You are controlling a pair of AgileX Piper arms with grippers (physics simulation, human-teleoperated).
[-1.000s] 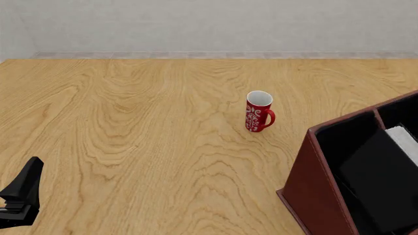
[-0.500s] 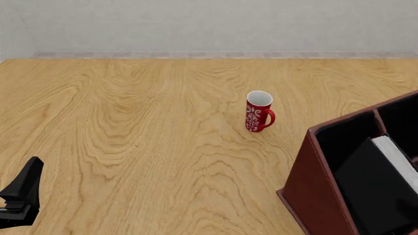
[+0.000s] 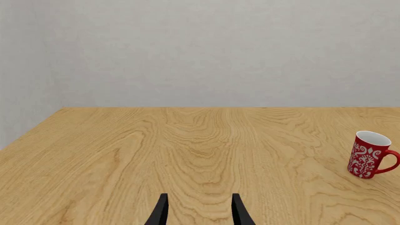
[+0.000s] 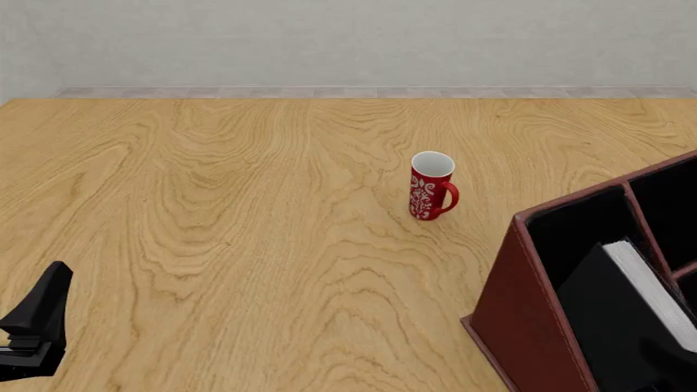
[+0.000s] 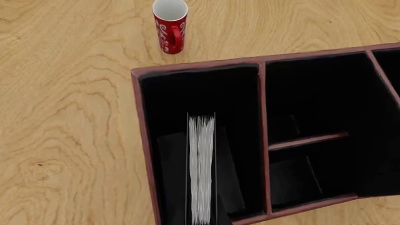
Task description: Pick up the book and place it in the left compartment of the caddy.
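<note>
The black book [image 4: 649, 287] stands on edge inside the left compartment [image 4: 566, 237] of the reddish-brown caddy [image 4: 521, 314], with its grey-white page edge facing up. It leans toward the thin divider. The right wrist view looks straight down on the book [image 5: 201, 164], which sits in the middle of the left compartment [image 5: 206, 93] of the caddy [image 5: 144, 140]. The right gripper's fingers cannot be made out against the black lining. My left gripper [image 3: 200, 213] hangs open over bare table, far from the caddy, and shows as a black part [image 4: 35, 322] at the near left.
A red mug [image 4: 432, 188] with a white pattern stands upright on the wooden table, just beyond the caddy's far-left corner; it also shows as the mug [image 5: 170, 26] and the mug [image 3: 368, 161]. Narrower caddy sections lie past the divider [image 5: 265, 140]. A grey wall bounds the far edge.
The book has sunk lower into the left compartment and tipped more upright, so its page edge now shows as a longer strip. The left arm and the mug have not moved.
</note>
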